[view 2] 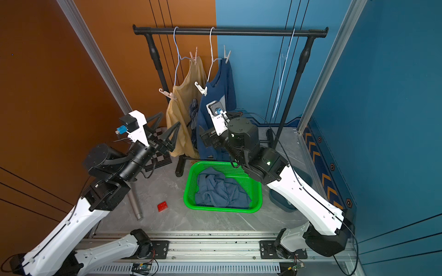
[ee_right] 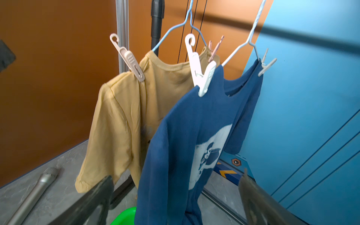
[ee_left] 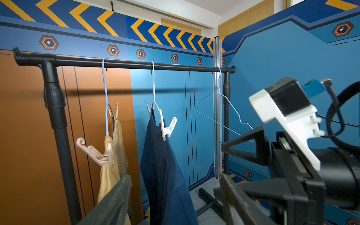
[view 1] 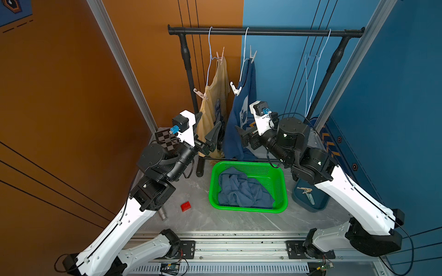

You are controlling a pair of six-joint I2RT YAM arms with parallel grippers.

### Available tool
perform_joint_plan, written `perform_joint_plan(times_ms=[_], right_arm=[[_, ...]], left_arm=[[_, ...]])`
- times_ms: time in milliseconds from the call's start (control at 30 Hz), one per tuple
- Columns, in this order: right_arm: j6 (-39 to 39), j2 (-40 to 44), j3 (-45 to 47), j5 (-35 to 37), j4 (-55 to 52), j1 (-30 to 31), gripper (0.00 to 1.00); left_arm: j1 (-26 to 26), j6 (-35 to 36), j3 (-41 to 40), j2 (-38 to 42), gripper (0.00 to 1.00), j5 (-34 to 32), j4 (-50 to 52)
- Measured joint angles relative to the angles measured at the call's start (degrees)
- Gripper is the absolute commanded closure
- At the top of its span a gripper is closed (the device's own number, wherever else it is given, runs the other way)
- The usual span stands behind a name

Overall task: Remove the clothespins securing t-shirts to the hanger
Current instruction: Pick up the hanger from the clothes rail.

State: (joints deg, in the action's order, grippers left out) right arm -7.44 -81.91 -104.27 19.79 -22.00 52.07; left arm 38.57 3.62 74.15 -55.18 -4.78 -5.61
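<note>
Two t-shirts hang on the black rack [view 1: 263, 31]: a pale yellow one [view 1: 212, 110] and a navy one [view 1: 247, 81] with white print. Each is clipped to its hanger by two clothespins: beige [ee_right: 132, 62] and pink [ee_right: 215, 48] on the yellow shirt, white [ee_right: 202, 76] and pale grey [ee_right: 266, 62] on the navy. A slate blue shirt [view 1: 241, 191] lies crumpled in the green basket [view 1: 246, 210]. My left gripper [view 1: 209, 120] is open beside the yellow shirt's lower half. My right gripper [ee_right: 176, 194] is open in front of the navy shirt's lower part.
An empty wire hanger [view 1: 311, 71] hangs at the rack's right end. A blue bin [view 1: 311, 203] under my right arm holds loose clothespins [view 1: 305, 190]. A red block [view 1: 185, 206] and a metal cylinder [view 1: 163, 214] lie on the floor by my left arm.
</note>
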Motion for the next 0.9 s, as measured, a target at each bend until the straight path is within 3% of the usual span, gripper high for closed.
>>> perform_joint_plan(times_ms=[467,900], right_arm=[[0.8,-12.5,-7.0,3.1,10.3,-2.8,0.01],[5.4,-4.2,0.4,0.5,12.6,-15.6,0.29]], left_arm=[[-3.3,-0.6,-0.3,-0.2,0.25,0.7,1.1],[-3.5,-1.7,1.6,-5.5,0.25,3.9,1.1]])
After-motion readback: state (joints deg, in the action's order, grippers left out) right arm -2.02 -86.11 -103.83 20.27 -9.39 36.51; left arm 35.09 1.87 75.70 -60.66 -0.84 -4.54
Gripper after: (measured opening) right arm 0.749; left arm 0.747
